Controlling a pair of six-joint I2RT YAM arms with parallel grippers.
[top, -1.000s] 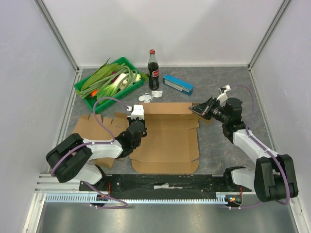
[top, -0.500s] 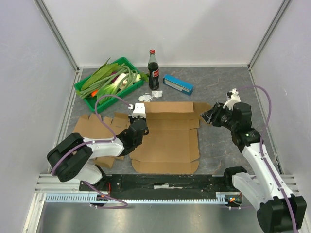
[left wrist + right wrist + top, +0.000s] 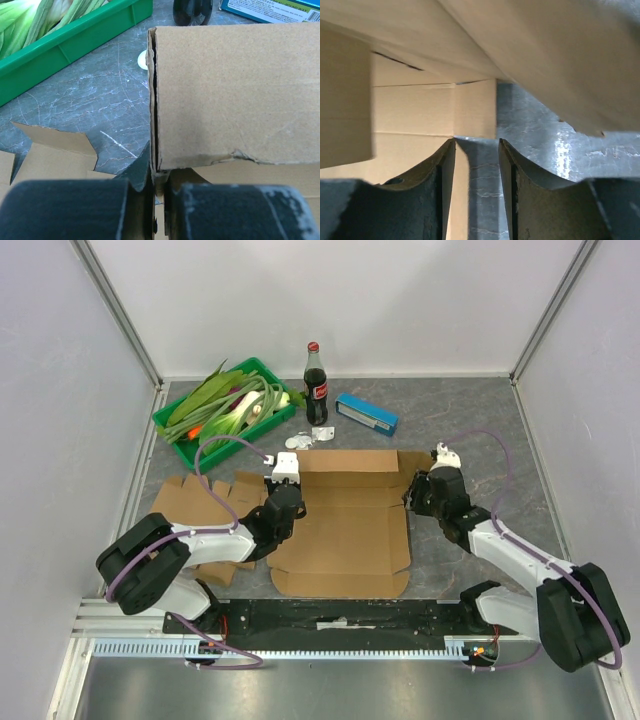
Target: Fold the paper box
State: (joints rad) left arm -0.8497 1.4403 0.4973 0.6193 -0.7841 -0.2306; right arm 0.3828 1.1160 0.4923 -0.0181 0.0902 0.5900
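The flat brown cardboard box blank (image 3: 345, 525) lies mid-table between the arms. The left gripper (image 3: 157, 195) is pinched tight on its left edge, where a flap seems to stand up. The right gripper (image 3: 476, 150) sits at the right edge, jaws partly apart and holding nothing. A green plastic tray (image 3: 75, 45) and a dark glass cola bottle (image 3: 316, 390) sit behind it.

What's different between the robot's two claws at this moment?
The left gripper is shut, pinching a raised edge of the paper box. The right gripper is open, with cardboard and the table showing between its fingers. The left gripper works the box's left side, the right gripper its right side. Both are dark, two-fingered and close to the cardboard.
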